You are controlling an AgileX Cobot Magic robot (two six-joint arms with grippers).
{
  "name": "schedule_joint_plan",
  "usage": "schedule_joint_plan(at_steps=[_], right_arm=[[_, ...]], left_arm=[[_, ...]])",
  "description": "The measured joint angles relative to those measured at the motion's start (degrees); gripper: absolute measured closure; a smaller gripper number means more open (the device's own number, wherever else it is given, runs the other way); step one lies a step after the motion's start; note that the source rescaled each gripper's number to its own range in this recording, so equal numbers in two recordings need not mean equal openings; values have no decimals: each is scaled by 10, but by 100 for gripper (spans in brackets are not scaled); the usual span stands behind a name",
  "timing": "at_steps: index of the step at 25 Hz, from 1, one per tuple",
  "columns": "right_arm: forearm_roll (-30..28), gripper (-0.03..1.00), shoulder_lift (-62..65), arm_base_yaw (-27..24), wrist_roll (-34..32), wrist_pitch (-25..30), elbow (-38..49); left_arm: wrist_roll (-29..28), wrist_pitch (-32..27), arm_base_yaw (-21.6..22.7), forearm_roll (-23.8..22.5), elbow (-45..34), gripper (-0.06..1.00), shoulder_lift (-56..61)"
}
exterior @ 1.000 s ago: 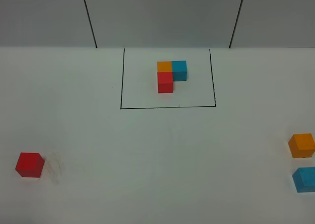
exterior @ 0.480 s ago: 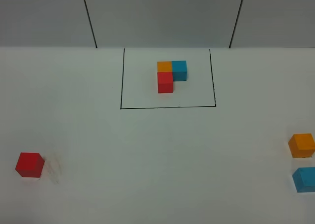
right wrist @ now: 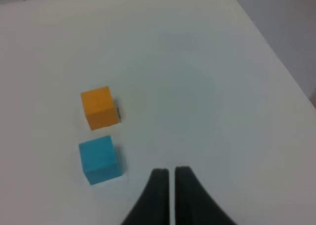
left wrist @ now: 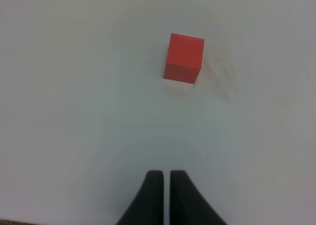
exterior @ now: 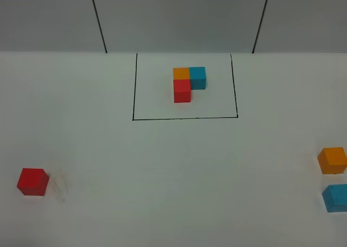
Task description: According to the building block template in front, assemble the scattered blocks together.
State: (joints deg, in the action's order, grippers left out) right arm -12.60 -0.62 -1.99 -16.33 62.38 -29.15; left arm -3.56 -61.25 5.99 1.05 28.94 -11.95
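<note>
The template (exterior: pixel 188 83) is an L of orange, blue and red cubes inside a black-lined rectangle at the table's far middle. A loose red cube (exterior: pixel 32 181) sits near the front left; it also shows in the left wrist view (left wrist: pixel 183 58). A loose orange cube (exterior: pixel 332 160) and a light blue cube (exterior: pixel 335 197) sit at the right edge, a small gap between them; both show in the right wrist view, orange (right wrist: pixel 99 107), blue (right wrist: pixel 100 159). My left gripper (left wrist: pixel 165 176) is shut and empty, well short of the red cube. My right gripper (right wrist: pixel 171 173) is shut and empty, well above the table.
The white table (exterior: pixel 179 171) meets a grey back wall (exterior: pixel 179 19) with two dark seams. In the right wrist view the table's edge (right wrist: pixel 276 52) runs well away from the orange and blue cubes. Neither arm shows in the exterior high view.
</note>
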Motion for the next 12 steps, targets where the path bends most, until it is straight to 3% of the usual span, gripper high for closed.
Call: schedule_joint_plan(at_steps=[12], right_arm=[[0, 97, 0, 0, 0, 0, 0]], left_arm=[[0, 0, 0, 0, 0, 94, 0]])
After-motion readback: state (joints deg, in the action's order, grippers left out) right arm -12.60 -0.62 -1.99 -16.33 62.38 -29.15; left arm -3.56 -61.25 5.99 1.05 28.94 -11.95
